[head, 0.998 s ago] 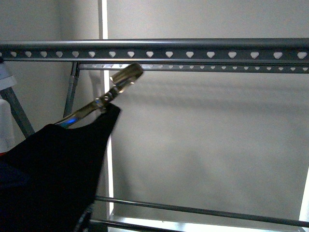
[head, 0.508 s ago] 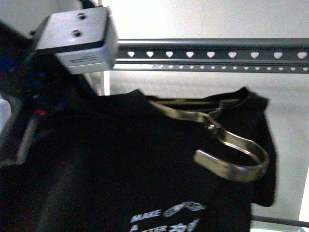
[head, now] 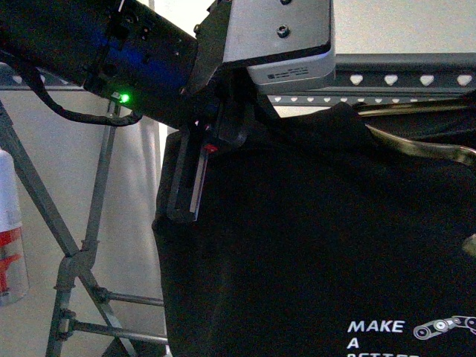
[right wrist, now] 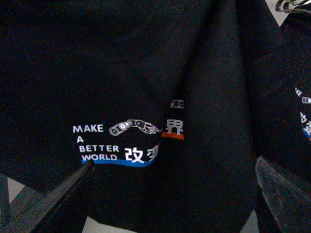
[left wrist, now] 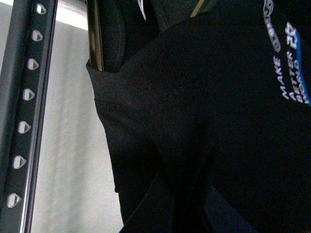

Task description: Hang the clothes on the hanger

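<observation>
Grey wall (head: 134, 223); left arm (head: 111, 52) at shirt's shoulder

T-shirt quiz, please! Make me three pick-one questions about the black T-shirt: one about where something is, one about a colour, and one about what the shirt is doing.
1. In the front view, where is the rack's rail with heart-shaped holes compared with the T-shirt?
A. Under it
B. Above it
C. Wrapped inside it

2. What colour is the stripe under "BETTER WORLD"?
A. Blue
B. Yellow
C. Pink

3. How is the T-shirt?
A. Folded flat on a table
B. Stuffed in a basket
C. Hanging down, high up near the rail

Answers:
1 B: the rail runs across the top, over the shirt's shoulder.
2 A: the right wrist view shows a blue line beneath the white words.
3 C: the cloth drops freely from high up, with the rack's legs beside it.
</observation>
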Motion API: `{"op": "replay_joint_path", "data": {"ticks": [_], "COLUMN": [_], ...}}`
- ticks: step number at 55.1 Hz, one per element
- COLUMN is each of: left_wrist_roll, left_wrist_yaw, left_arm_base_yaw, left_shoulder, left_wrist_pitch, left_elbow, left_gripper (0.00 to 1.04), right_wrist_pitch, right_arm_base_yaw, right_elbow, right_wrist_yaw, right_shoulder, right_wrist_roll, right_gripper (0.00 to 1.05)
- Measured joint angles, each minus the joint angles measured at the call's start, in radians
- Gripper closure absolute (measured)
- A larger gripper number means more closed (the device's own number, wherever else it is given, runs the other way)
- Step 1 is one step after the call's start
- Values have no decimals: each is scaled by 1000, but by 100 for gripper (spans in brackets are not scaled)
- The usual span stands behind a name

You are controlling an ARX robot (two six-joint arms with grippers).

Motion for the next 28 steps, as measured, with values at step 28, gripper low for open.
{"op": "replay_joint_path", "data": {"ticks": [28], "left_wrist_roll": [6], "left_wrist_yaw": [-9], "left_arm_base_yaw": [4], "left_shoulder": [0], "left_wrist_pitch": [2], "left_elbow": [0], "left_gripper": [100], "right_wrist_pitch": [-9], "right_arm_base_yaw": [-179], "right_elbow": [57], "right_wrist_yaw": [-407], "right_shoulder": [175], "right_wrist_roll": [65], "right_gripper": [7]}}
